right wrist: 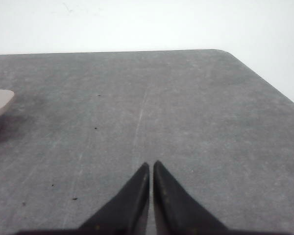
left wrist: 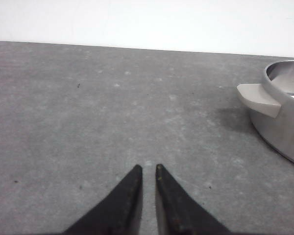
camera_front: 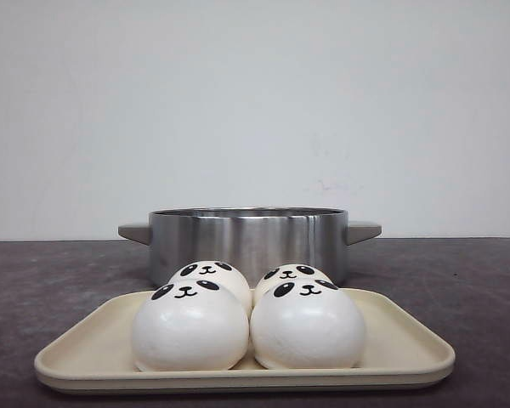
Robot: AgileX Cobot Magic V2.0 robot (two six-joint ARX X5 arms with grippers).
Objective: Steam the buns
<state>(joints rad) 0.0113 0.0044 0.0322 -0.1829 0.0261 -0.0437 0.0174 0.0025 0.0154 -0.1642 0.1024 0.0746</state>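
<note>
On the dark grey speckled worktop point(camera_front: 59, 280), nearest the front camera, a shallow cream-coloured rectangular tray with rounded corners point(camera_front: 408, 344) is sitting, and it is carrying the four round glossy white buns with black panda eyes, noses and smiles point(camera_front: 246, 319). They are sitting in two rows of two, packed close so that neighbours are touching or nearly so; the front pair is hiding most of the rear pair, whose faces are peeking over the tops. Just behind the tray, a wide, low brushed-steel pot with a beige handle on each side point(camera_front: 248, 238) is standing upright with no lid on it; whether it is touching the tray cannot be told from the front view. Neither arm is showing in the front view. Off to the pot's left side, the left gripper point(left wrist: 148, 167) is hanging over bare worktop, its black tapered jaws brought close with only a thin slit between the tips, and they are pinching nothing; one beige handle and part of the steel wall are showing at the edge of that wrist view. The right gripper point(right wrist: 151, 163) is likewise hanging over bare worktop on the other side, near a rounded corner of the surface, its jaws almost pressed together and gripping nothing.
</note>
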